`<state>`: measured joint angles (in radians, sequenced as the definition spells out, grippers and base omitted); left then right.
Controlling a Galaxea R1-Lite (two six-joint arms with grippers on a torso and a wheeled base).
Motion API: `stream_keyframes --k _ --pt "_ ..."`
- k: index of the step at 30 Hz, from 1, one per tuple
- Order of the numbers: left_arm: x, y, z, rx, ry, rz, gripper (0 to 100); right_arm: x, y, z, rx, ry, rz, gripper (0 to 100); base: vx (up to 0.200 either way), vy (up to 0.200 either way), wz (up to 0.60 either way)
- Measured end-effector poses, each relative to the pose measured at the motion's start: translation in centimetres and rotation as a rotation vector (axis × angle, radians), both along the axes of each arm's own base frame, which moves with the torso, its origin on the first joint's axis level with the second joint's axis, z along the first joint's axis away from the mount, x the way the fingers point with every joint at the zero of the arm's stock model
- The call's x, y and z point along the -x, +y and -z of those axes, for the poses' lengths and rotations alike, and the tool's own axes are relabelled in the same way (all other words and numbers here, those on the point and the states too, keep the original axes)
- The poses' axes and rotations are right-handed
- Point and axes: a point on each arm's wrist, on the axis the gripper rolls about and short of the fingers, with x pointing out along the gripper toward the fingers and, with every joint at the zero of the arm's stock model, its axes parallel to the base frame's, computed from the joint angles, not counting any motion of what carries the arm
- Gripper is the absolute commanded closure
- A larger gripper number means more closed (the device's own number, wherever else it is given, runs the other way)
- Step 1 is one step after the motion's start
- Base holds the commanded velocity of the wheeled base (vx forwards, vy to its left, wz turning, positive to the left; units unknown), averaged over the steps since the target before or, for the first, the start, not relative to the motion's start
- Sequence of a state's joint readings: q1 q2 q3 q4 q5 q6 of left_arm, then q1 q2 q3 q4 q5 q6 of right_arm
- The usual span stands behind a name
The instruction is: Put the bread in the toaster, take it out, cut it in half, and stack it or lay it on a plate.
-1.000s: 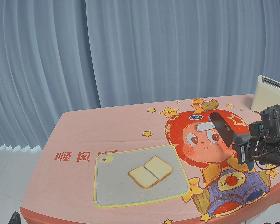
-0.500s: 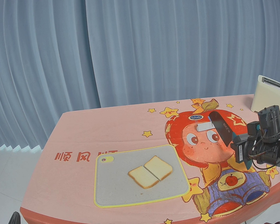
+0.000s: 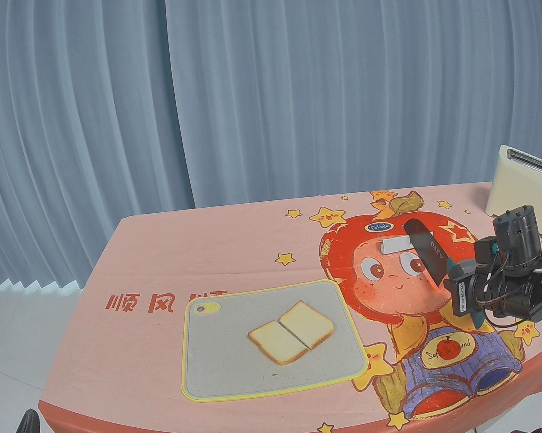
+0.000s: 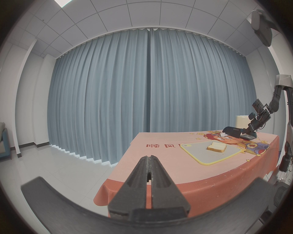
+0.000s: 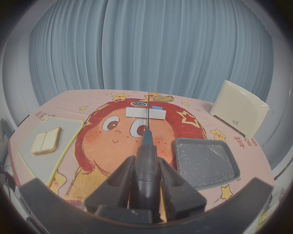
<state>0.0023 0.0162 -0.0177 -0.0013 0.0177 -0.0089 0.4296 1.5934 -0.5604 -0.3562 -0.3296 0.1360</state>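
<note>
2 halves of bread (image 3: 292, 332) lie side by side, touching along the cut, on the yellow-edged cutting board (image 3: 227, 356) in the lower middle of the head view. At the right edge of that frame, the right gripper (image 5: 146, 160) pinches the handle of a knife (image 3: 428, 249). Its dark blade angles up and to the left over the cartoon face printed on the pink tablecloth (image 3: 161, 248), well apart from the bread. 1 cream toaster (image 3: 525, 184) stands at the far right, behind the arm. A grey rectangular plate (image 5: 204, 164) sits on the cloth near the toaster. The left gripper (image 4: 149, 166) is off the table, facing its corner, with its fingers pressed together.
</note>
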Motion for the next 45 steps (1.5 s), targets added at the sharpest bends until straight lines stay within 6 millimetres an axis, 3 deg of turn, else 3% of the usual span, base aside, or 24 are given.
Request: stream_keyframes --k 24,25,36,45 --pt "0.0 0.0 0.0 0.000 0.000 0.000 100 -0.3 0.2 0.4 0.003 0.015 0.003 100 0.000 0.000 0.00" --pt "0.0 0.0 0.0 0.000 0.000 0.000 100 -0.3 0.2 0.4 0.003 0.015 0.003 0 0.000 0.000 0.00" --pt "0.0 0.0 0.0 0.000 0.000 0.000 100 0.0 0.1 0.2 -0.001 0.007 0.002 0 0.000 0.000 0.00" --pt "0.0 0.0 0.0 0.000 0.000 0.000 100 1.0 -0.6 -1.8 -0.032 -0.068 0.005 0 0.000 0.000 0.00"
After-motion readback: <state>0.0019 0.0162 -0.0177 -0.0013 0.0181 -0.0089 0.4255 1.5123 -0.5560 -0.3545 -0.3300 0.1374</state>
